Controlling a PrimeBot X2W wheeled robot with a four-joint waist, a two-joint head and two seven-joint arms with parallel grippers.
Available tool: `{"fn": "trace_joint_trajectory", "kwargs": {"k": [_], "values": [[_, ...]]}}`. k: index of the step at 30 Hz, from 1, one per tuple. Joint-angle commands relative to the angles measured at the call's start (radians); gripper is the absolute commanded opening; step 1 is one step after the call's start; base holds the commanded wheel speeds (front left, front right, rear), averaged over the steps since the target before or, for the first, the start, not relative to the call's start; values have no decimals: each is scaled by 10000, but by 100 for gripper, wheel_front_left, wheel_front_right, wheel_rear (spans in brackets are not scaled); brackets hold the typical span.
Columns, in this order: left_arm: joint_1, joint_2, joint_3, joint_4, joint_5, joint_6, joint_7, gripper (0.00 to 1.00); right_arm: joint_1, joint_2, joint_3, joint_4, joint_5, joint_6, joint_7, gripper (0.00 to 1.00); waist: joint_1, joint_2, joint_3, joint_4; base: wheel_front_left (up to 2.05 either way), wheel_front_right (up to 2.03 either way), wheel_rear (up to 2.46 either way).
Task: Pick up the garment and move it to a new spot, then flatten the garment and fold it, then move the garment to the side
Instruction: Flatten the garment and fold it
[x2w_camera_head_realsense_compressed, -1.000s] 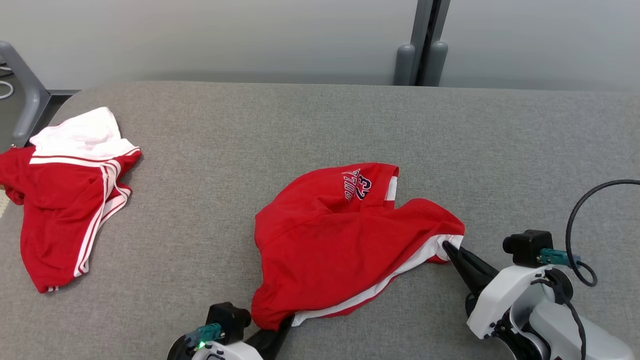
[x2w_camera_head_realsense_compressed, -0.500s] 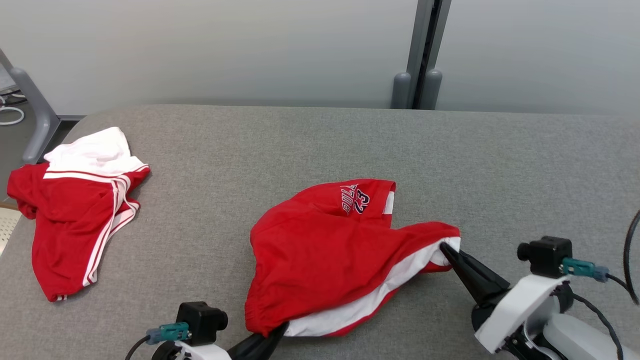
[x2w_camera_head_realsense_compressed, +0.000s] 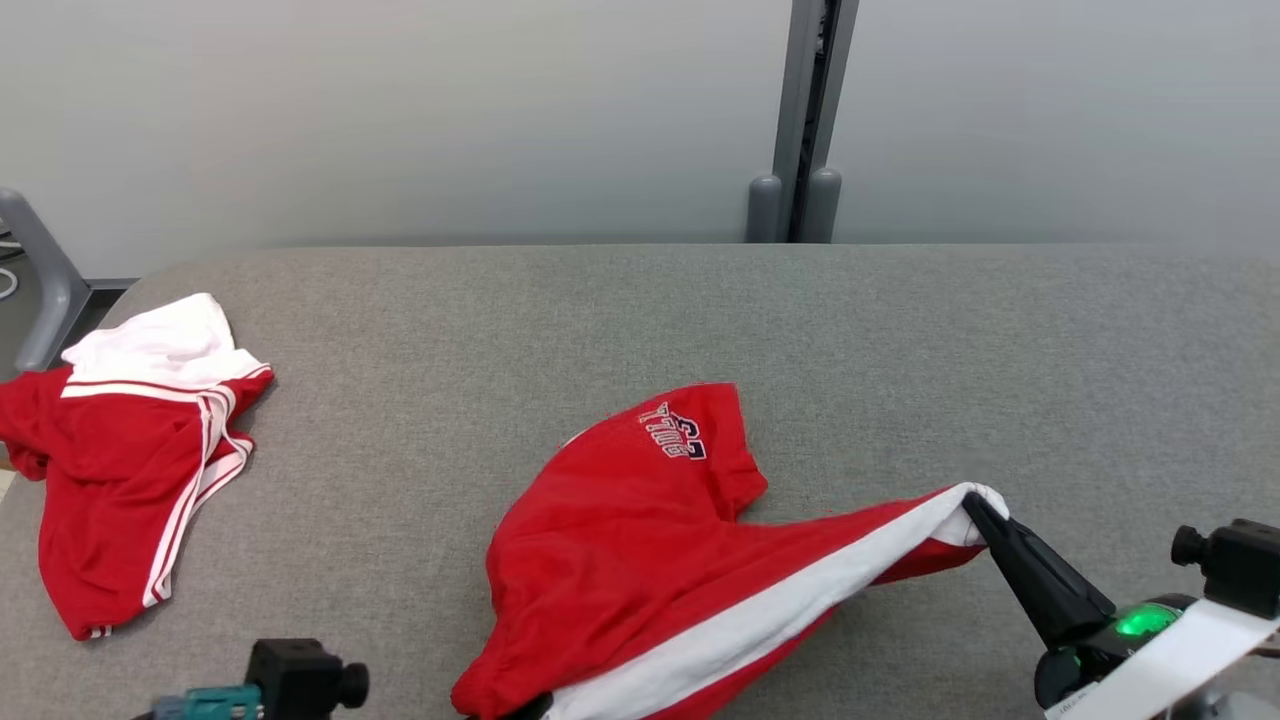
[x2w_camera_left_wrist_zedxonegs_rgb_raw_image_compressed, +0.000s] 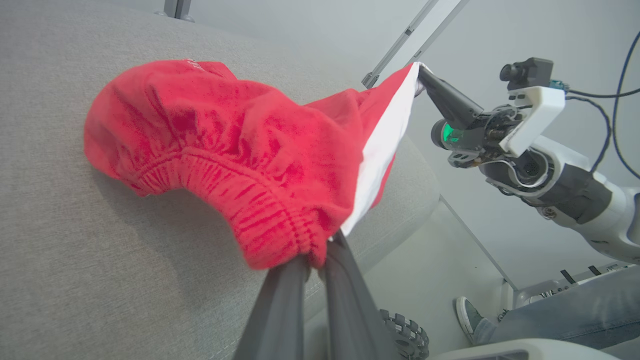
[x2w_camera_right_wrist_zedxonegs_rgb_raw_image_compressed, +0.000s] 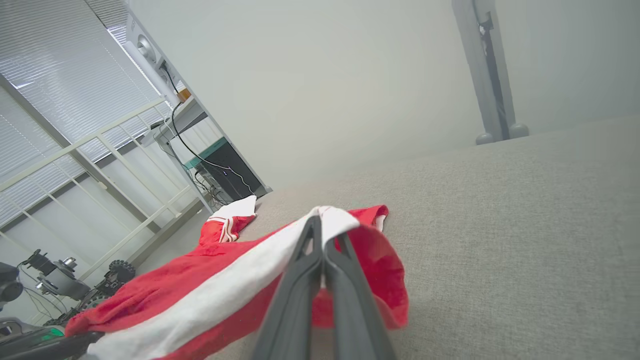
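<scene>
**Q:** Where is the garment?

**A:** The red garment (x2w_camera_head_realsense_compressed: 640, 540) is near the front edge of the grey tabletop (x2w_camera_head_realsense_compressed: 900, 330). Its middle and the far leg with the printed lettering rest on the surface. The 2 held ends are raised off it.

**Q:** What is the state of each hand?

**A:** The left hand (x2w_camera_left_wrist_zedxonegs_rgb_raw_image_compressed: 317, 257) is clamped on the gathered elastic waistband (x2w_camera_left_wrist_zedxonegs_rgb_raw_image_compressed: 240, 200). The right hand (x2w_camera_head_realsense_compressed: 975, 507) is pinched on the far end of the white side stripe (x2w_camera_head_realsense_compressed: 760, 620), clear of the tabletop.

**Q:** Why these 2 grip points?

**A:** They appear to be opposite ends of 1 side seam. With the hands spread apart, the stripe is drawn nearly straight. That probably gives a reference edge for laying the cloth flat before folding.

**Q:** What remains uneven?

**A:** The cloth behind the stripe is slack and creased, so flattening looks unfinished.

**Q:** Is anything else on the surface?

**A:** A second red-and-white garment (x2w_camera_head_realsense_compressed: 130, 450) lies at the left end, well apart and out of the working area.
</scene>
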Motion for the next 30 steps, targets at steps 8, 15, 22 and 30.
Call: {"fn": "trace_joint_trajectory", "kwargs": {"k": [8, 15, 22, 30], "values": [[342, 1021, 1160, -1422, -983, 121, 91, 0, 735, -289, -686, -934, -175, 25, -63, 0, 0, 0, -20, -205, 0, 0, 0], [-1012, 997, 1273, -721, -1938, -196, 840, 0, -585, -38, 2, -1052, -292, 25, 104, 0, 0, 0, 710, -408, 0, 0, 0], [-4131, 1109, 1113, 906, -3053, -381, 2861, 0, -2967, 181, 520, -424, 345, 25, 99, 0, 0, 0, 1618, -510, 0, 0, 0], [-8227, 658, 1161, 3548, -3234, -131, 4580, 0, -6168, 696, 896, 446, 1412, 25, 3, 0, 0, 0, 2976, -950, 0, 0, 0]]}}
